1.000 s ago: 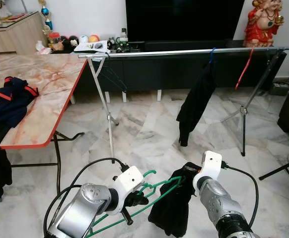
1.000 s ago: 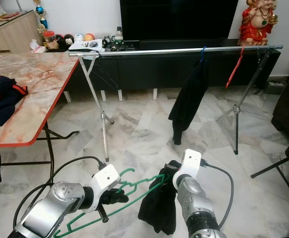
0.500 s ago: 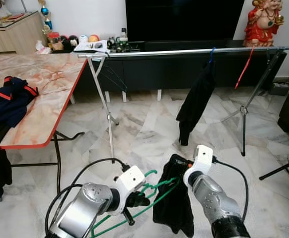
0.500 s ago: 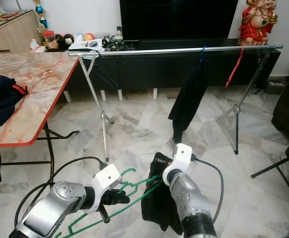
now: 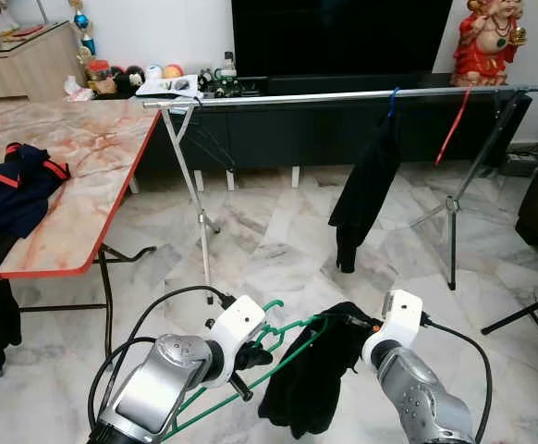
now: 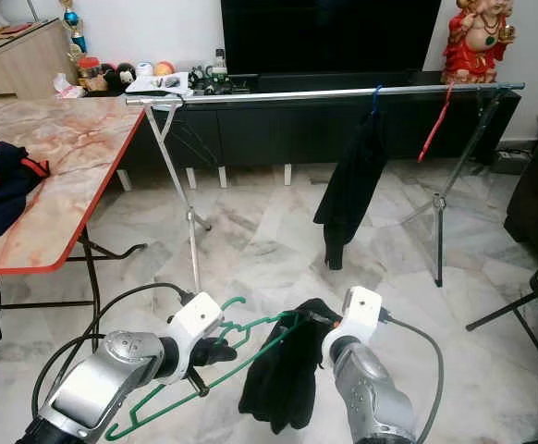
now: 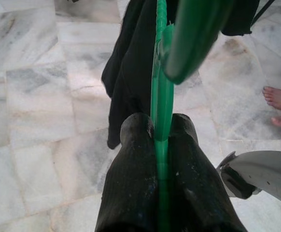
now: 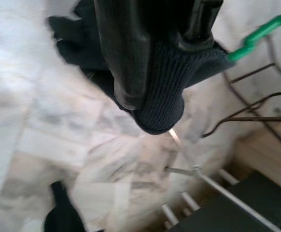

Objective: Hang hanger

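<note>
Both silver arms reach forward, low. Left gripper [image 7: 159, 145] is clamped on a hanger [image 5: 278, 347]; right gripper [image 8: 152, 92] pinches dark cloth [image 5: 311, 379].

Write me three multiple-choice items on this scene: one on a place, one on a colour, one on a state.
1. Where does the navy garment with red trim lie?
A. on the marble table
B. on the rail
C. on the floor

2. What colour is the hanger the left gripper holds?
A. red
B. blue
C. green

3. How are the left gripper's fingers?
A. wide open
B. shut on the hanger
C. shut on nothing

Answers:
1 A: the navy garment lies on the marble table.
2 C: the hanger is green.
3 B: the left gripper has its fingers pressed on the hanger's bar.
</note>
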Robot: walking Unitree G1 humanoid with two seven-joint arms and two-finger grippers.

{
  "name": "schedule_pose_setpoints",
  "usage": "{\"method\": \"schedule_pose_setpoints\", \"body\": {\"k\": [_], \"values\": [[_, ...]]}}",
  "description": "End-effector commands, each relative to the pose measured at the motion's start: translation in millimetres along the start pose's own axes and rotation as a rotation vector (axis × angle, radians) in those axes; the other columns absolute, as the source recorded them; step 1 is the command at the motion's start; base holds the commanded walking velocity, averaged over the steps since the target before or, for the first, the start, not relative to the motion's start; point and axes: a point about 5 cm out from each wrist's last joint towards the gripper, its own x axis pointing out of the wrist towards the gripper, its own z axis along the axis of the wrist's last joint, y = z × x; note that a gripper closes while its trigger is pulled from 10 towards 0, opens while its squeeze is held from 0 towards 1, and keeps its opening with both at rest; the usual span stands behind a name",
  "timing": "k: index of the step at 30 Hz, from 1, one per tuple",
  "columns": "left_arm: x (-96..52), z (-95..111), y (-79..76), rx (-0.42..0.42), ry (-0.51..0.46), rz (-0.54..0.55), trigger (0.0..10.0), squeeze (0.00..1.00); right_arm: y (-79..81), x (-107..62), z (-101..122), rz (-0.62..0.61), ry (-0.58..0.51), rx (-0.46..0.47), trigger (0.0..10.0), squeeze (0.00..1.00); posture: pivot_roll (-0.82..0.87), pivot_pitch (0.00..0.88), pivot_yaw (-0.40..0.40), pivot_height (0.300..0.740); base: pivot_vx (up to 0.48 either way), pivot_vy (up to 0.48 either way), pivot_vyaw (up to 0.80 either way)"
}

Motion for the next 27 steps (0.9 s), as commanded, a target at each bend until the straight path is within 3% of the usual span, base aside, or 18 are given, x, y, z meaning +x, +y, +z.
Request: {"method": "schedule_pose_setpoints", "body": {"k": [1,5,10,15,22,24,27], "values": [[-1.1,1,7.6,0.007,0.012,0.048,10.0,0.00,-2.4,-1.9,8,-0.035,-0.037,-0.030,10.0,0.00,0.10,0.017,0.017,0.740,0.000,0.000,0.00],[-1.0,1,7.4,0.008,0.009,0.048,10.0,0.00,2.5,-1.1,9,-0.024,-0.031,-0.036,10.0,0.00,0.11,0.018,0.016,0.740,0.000,0.000,0.00],[-1.2,3,6.5,0.013,-0.004,0.035,10.0,0.00,25.8,-5.3,6,0.138,-0.015,-0.115,10.0,0.00,0.11,0.017,0.017,0.740,0.000,0.000,0.00],[-1.1,6,2.1,0.011,-0.026,-0.004,10.0,0.00,35.3,-8.1,11,0.207,-0.039,-0.168,10.0,0.00,0.11,0.017,0.017,0.740,0.000,0.000,0.00],[-2.6,8,-4.2,0.023,-0.046,-0.055,10.0,0.00,37.9,-9.0,23,0.248,-0.080,-0.284,10.0,0.00,0.10,0.015,0.018,0.740,0.000,0.000,0.00],[-3.3,8,-4.5,0.026,-0.047,-0.059,10.0,0.00,30.1,-5.8,31,0.190,-0.109,-0.356,10.0,0.00,0.11,0.015,0.018,0.740,0.000,0.000,0.00],[-4.1,8,-4.7,0.031,-0.046,-0.065,10.0,0.00,21.0,-3.1,38,0.125,-0.128,-0.384,10.0,0.00,0.11,0.015,0.018,0.740,0.000,0.000,0.00]]}}
